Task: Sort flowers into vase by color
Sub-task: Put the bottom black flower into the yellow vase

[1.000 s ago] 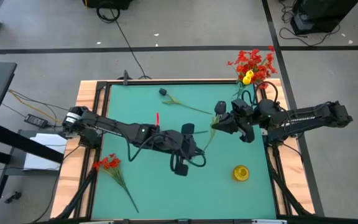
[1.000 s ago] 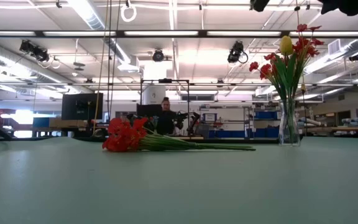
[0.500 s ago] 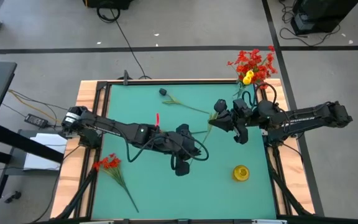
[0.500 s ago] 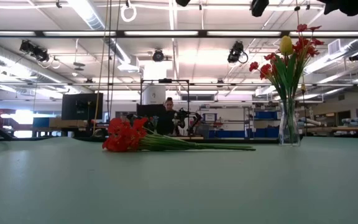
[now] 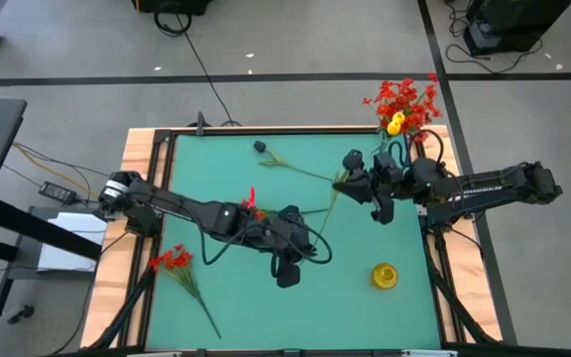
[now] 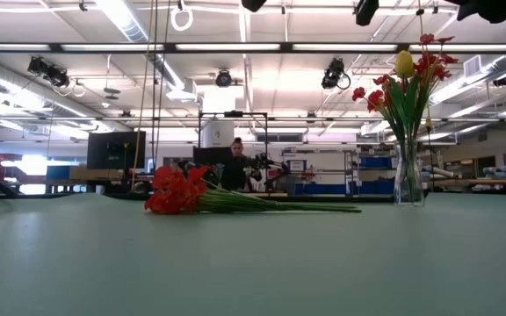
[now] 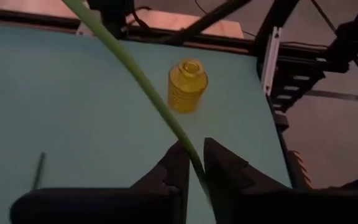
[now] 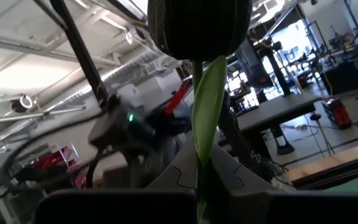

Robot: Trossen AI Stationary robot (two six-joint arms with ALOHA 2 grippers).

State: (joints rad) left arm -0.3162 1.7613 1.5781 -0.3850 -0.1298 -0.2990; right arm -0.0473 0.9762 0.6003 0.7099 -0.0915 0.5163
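Observation:
A dark-headed flower is held by my right gripper above the middle of the table. Its green stem (image 5: 329, 203) runs from my right gripper (image 5: 345, 181) down to my left gripper (image 5: 310, 236). Only the right is shut on it. The dark head (image 8: 197, 28) shows just past the right fingers. A second dark-headed flower (image 5: 290, 164) lies flat on the far part of the table. A red bunch (image 5: 174, 262) (image 6: 178, 191) lies on the near left part. The glass vase (image 6: 408, 171), holding red and yellow blooms (image 5: 402, 104), stands at the far right corner. My left gripper has the lower part of the thin green stem (image 7: 188, 152) loose between its two fingers (image 7: 176, 167), which lie across it. The stem is lifted clear of the table and rises away from these fingers. My right gripper pinches the same flower just below its dark head, at the stem and leaf (image 8: 207, 112). It comes in roughly level from the table's right. The head stands free beyond the fingers (image 8: 179, 168).
A small yellow ribbed vase (image 5: 385, 275) (image 7: 187, 86) stands on the near right part of the table. Something red (image 5: 252, 198) shows beside the left arm. A person (image 6: 235, 167) stands far back in the room. The table's black frame (image 5: 427, 248) runs along its right edge.
My right gripper has moved toward the far edge and slightly left, carrying the flower's head end with it. My left arm has shifted a little toward the near edge. The stem stays held by my right gripper, while the left is opening.

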